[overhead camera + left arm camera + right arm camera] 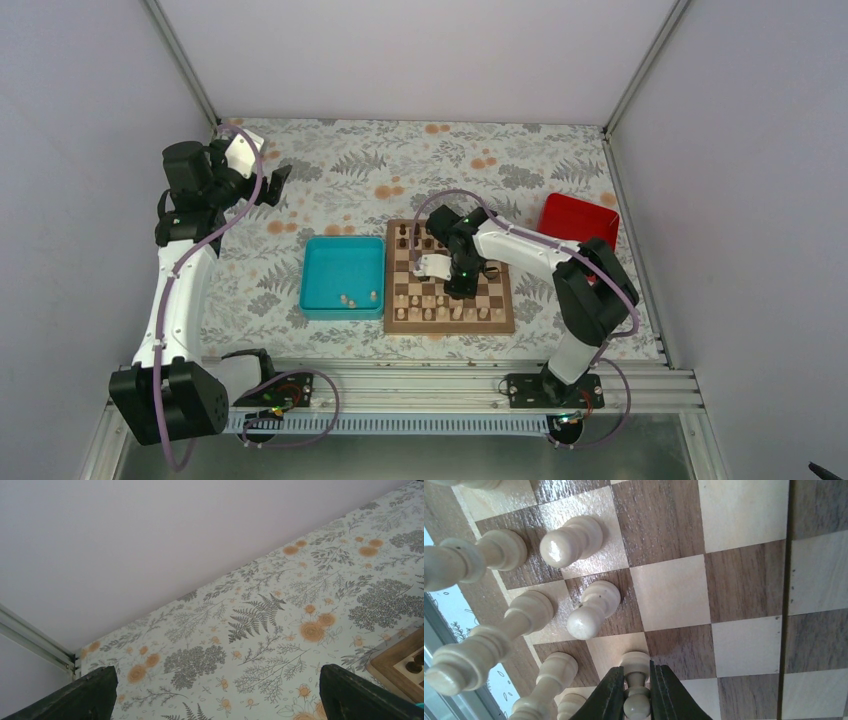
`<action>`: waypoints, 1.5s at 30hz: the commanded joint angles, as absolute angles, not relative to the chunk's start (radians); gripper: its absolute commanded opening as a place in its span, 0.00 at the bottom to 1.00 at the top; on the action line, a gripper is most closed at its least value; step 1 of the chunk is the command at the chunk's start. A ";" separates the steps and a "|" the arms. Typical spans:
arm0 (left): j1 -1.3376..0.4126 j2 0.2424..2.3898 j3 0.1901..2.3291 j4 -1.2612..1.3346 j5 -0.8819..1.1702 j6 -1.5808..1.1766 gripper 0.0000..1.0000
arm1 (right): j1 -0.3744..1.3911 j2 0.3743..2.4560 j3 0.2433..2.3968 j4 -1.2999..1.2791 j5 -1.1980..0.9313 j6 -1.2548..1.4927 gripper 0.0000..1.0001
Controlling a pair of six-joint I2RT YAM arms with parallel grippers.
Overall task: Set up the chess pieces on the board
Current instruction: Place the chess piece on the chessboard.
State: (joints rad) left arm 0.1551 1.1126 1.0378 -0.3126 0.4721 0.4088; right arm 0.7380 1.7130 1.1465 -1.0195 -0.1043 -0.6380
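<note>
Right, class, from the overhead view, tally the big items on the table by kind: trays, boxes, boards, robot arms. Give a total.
Teal tray: 1
Red box: 1
Chessboard: 1
Robot arms: 2 (left arm, right arm)
Total: 5

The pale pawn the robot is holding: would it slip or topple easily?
Probably stiff and light: the pale pawn looks like turned wood. Its smooth, rounded neck could slip in the right end effector. Narrow-based, it likely topples if nudged.

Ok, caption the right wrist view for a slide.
Right gripper shut on a small pale beige wooden chess piece over the light-and-dark checked wooden chessboard.
</note>
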 commanded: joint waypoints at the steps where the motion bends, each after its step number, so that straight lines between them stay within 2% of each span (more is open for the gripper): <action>1: 0.160 1.117 1.065 -0.308 0.484 0.419 1.00 | 0.732 1.727 1.145 -1.045 -0.132 -0.639 0.14; 15: 0.161 1.115 1.063 -0.308 0.482 0.419 1.00 | 0.732 1.733 1.144 -1.043 -0.139 -0.640 0.14; 34: 0.161 1.112 1.064 -0.307 0.480 0.418 1.00 | 0.729 1.711 1.170 -1.045 -0.150 -0.646 0.23; 40: 0.161 1.113 1.068 -0.311 0.496 0.421 1.00 | 0.718 1.654 1.213 -1.093 -0.183 -0.658 0.29; 43: 0.160 1.128 1.076 -0.319 0.518 0.428 1.00 | 0.697 1.602 1.253 -1.104 -0.185 -0.664 0.38; 45: 0.159 1.152 1.085 -0.325 0.529 0.442 1.00 | 0.691 1.585 1.286 -1.097 -0.169 -0.667 0.40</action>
State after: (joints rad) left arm 0.1551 1.1198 1.0439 -0.3168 0.4854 0.4126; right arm 0.7132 1.6566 1.2110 -1.0855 -0.1558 -0.6544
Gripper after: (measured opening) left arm 0.999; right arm 0.386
